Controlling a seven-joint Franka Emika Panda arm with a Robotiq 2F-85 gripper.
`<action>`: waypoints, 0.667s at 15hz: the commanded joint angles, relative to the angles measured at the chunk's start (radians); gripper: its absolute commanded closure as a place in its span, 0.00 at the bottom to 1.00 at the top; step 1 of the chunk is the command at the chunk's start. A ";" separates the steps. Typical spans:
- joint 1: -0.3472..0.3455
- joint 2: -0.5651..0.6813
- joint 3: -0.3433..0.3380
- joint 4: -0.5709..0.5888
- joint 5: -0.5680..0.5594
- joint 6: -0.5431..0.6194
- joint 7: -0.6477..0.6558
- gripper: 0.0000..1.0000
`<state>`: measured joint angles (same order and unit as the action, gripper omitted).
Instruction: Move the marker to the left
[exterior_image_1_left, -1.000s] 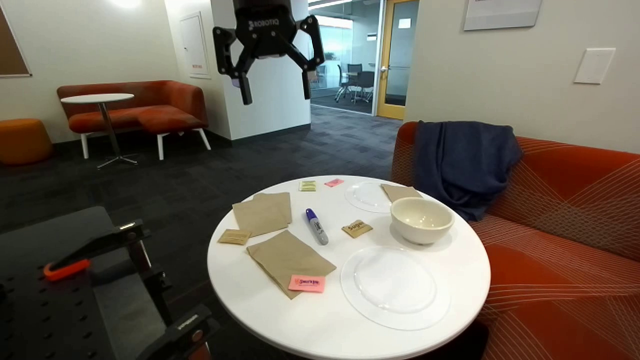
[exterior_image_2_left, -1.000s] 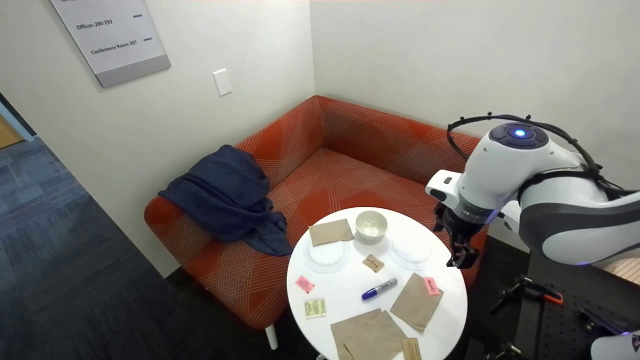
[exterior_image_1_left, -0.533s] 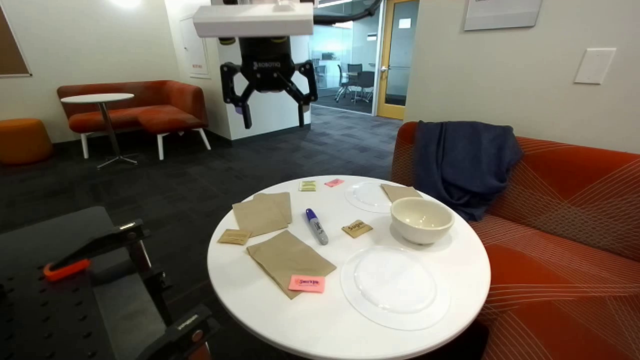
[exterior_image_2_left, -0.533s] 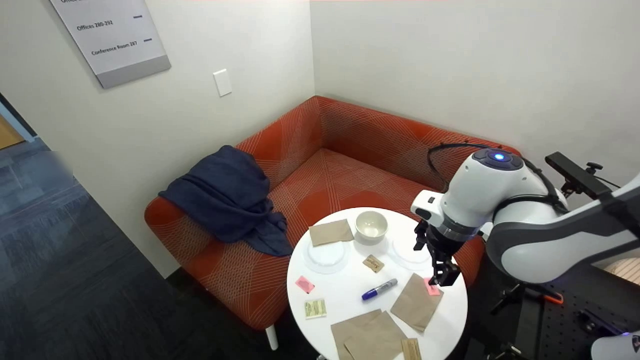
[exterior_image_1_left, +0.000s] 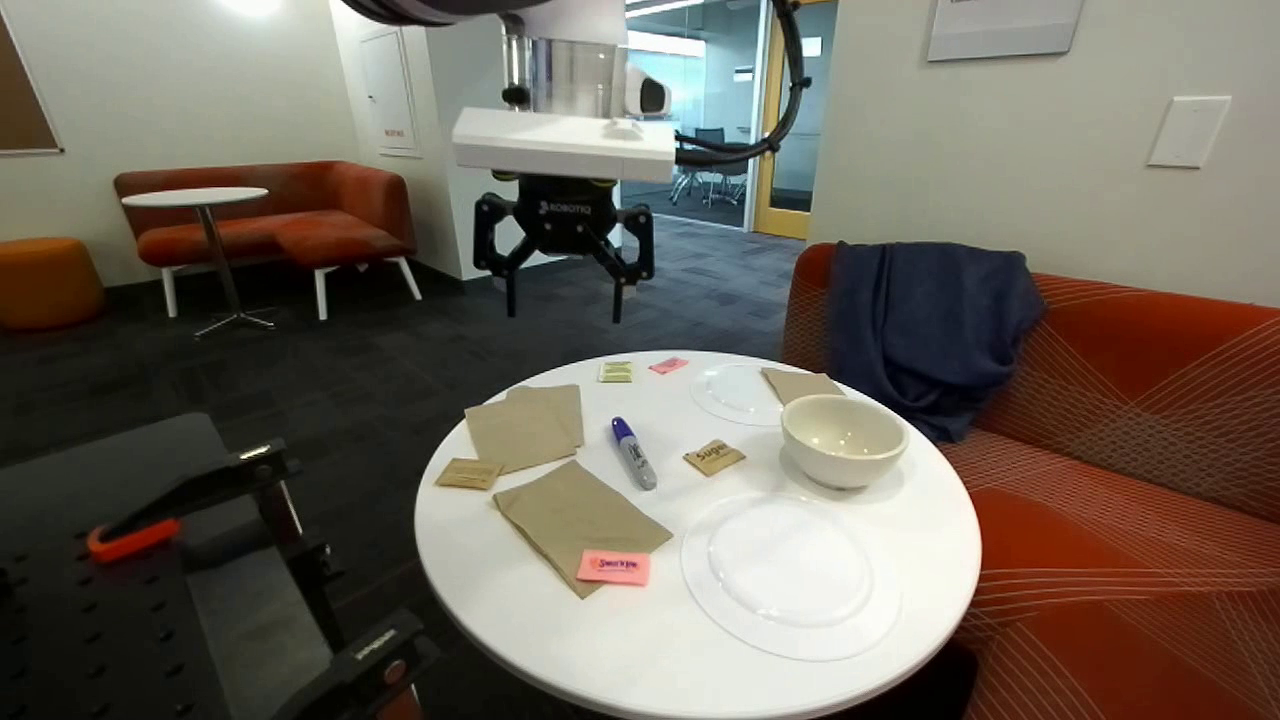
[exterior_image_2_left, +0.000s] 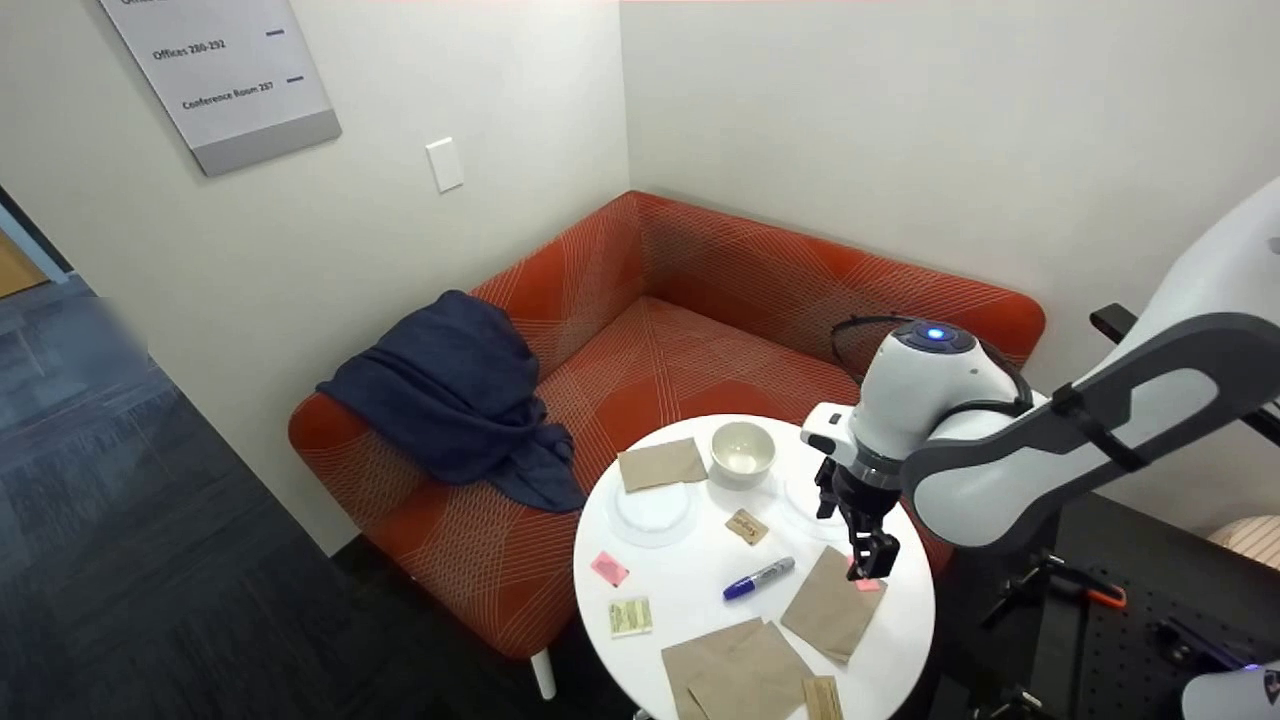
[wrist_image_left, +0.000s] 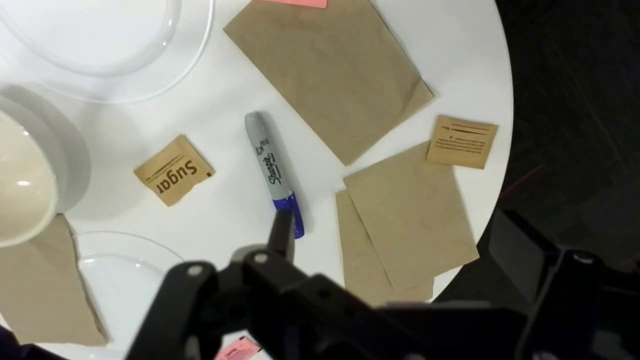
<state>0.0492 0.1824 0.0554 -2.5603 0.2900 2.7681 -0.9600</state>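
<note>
The marker (exterior_image_1_left: 634, 454) has a grey body and a blue cap and lies flat on the white round table. It also shows in an exterior view (exterior_image_2_left: 759, 578) and in the wrist view (wrist_image_left: 272, 165). My gripper (exterior_image_1_left: 564, 314) is open and empty, fingers pointing down, well above the table. It shows in an exterior view (exterior_image_2_left: 842, 545) over the table's edge side near a brown napkin. In the wrist view, the open jaws (wrist_image_left: 397, 222) are spread wide over brown napkins, and one finger covers part of the blue cap. The gripper does not touch the marker.
Brown napkins (exterior_image_1_left: 583, 520) lie beside the marker. A sugar packet (exterior_image_1_left: 714, 457), a white bowl (exterior_image_1_left: 845, 440) and clear plates (exterior_image_1_left: 790, 560) are on its far side. Pink packets (exterior_image_1_left: 613, 567), a yellow-green packet (exterior_image_1_left: 615, 372) and the red sofa (exterior_image_1_left: 1100, 460) are around.
My gripper has come down and moved in over the table, staying open. The marker and the other things on the table have not moved.
</note>
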 joint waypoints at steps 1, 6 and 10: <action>-0.038 0.088 0.026 0.055 -0.080 0.044 0.041 0.00; -0.002 0.182 -0.004 0.106 -0.287 0.132 0.227 0.00; 0.024 0.245 -0.025 0.148 -0.441 0.176 0.386 0.00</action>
<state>0.0429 0.3771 0.0574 -2.4533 -0.0615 2.9079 -0.6776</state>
